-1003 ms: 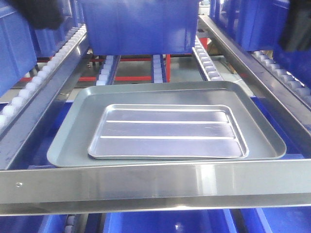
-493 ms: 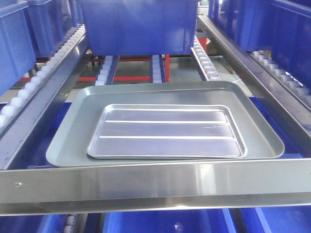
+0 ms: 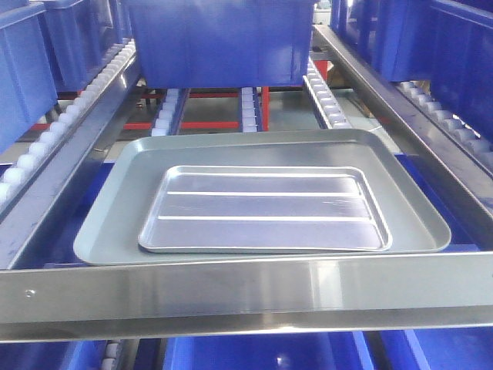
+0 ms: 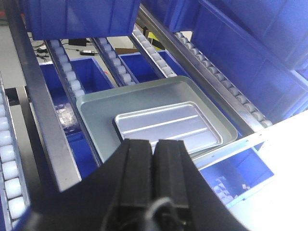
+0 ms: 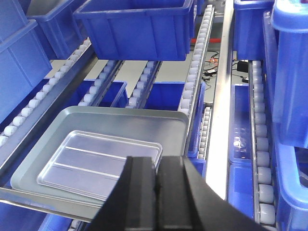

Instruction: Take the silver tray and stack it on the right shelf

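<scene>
The shiny silver tray [image 3: 266,208] with two raised ridges lies flat inside a larger dull grey tray [image 3: 115,216] on the roller shelf [image 3: 246,289], behind its broad shiny front bar. It also shows in the left wrist view [image 4: 166,125] and in the right wrist view [image 5: 91,161]. My left gripper [image 4: 155,143] is shut and empty, held above and in front of the trays. My right gripper [image 5: 158,161] is shut and empty, above the trays' right front corner. Neither gripper shows in the front view.
A blue bin [image 3: 219,42] sits on the rollers behind the trays. More blue bins stand on the left [image 3: 27,69] and right [image 3: 447,54] lanes and below the shelf [image 4: 84,79]. Rails of white rollers [image 3: 327,96] and steel side rails [image 3: 69,177] flank the trays.
Two seconds ago dark arm parts showed at the top corners of the front view; they have left that view. The trays have not moved.
</scene>
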Tool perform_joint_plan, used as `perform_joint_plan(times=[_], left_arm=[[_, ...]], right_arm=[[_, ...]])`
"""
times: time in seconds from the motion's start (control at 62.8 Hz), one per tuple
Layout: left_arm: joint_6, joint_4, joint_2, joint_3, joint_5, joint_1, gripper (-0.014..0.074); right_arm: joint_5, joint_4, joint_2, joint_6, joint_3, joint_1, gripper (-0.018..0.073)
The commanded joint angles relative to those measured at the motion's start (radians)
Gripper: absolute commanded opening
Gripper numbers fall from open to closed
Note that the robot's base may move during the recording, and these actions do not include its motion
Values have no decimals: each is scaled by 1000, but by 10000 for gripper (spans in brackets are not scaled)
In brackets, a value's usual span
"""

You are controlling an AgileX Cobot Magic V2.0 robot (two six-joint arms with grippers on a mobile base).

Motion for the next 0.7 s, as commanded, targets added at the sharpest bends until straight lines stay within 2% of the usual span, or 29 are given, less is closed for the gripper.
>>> perform_joint_plan(times=[0.0, 0.684], left_arm=[[4, -7, 13, -26, -71, -4, -100], [4, -24, 16, -24, -67, -4, -100]], right_arm=[[-88, -21, 14, -12, -28, -2, 57], [-88, -21, 14, -12, -28, -2, 57]])
